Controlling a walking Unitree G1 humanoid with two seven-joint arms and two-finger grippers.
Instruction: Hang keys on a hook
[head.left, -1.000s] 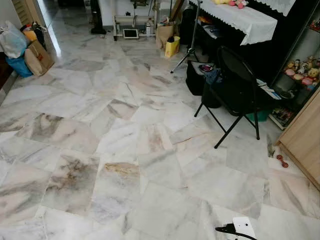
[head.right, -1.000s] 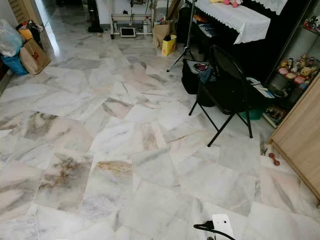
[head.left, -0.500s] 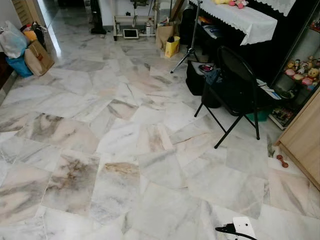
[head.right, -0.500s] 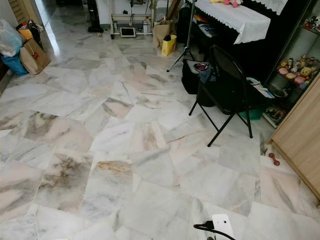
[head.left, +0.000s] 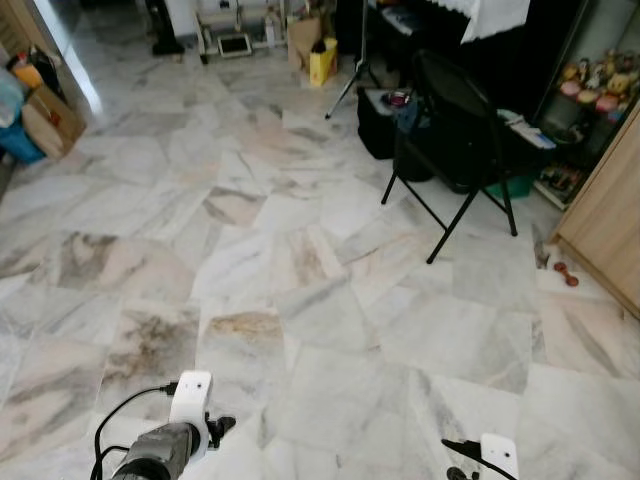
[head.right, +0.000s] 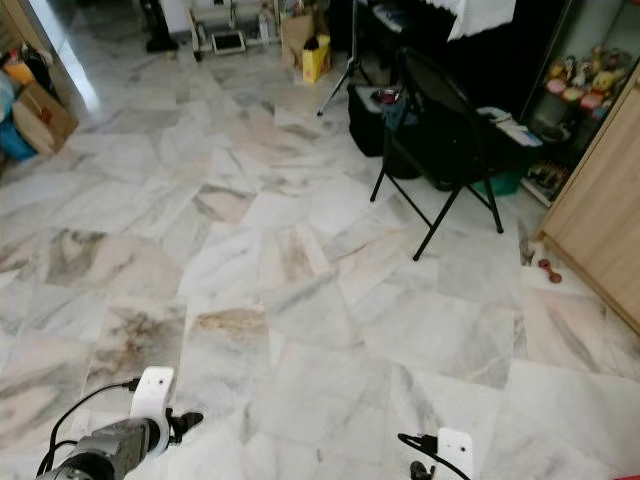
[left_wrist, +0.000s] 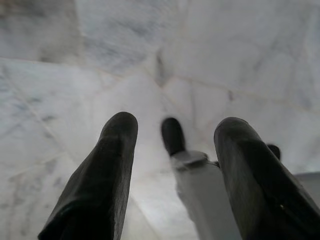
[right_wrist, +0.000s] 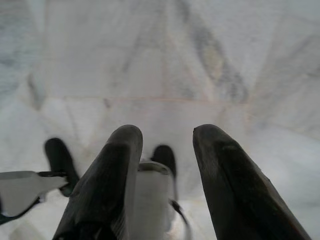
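Ahead, broad marble floor (head.left: 300, 300), folding chair (head.left: 460, 130) far right, both claws (left_wrist: 175, 165) (right_wrist: 165, 170) parted, empty.

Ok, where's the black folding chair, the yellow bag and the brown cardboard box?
black folding chair (head.left: 452, 95), left eye view, on its backrest.
yellow bag (head.left: 322, 65), left eye view, on its front.
brown cardboard box (head.left: 45, 115), left eye view, on its side.

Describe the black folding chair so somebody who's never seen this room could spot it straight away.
Look across the marble floor to the far right side, in front of the dark furniture along the wall. The black folding chair stands there on thin crossed metal legs, left of the light wooden cabinet. Unlike the squat black bag beside it, it is tall and spindly.
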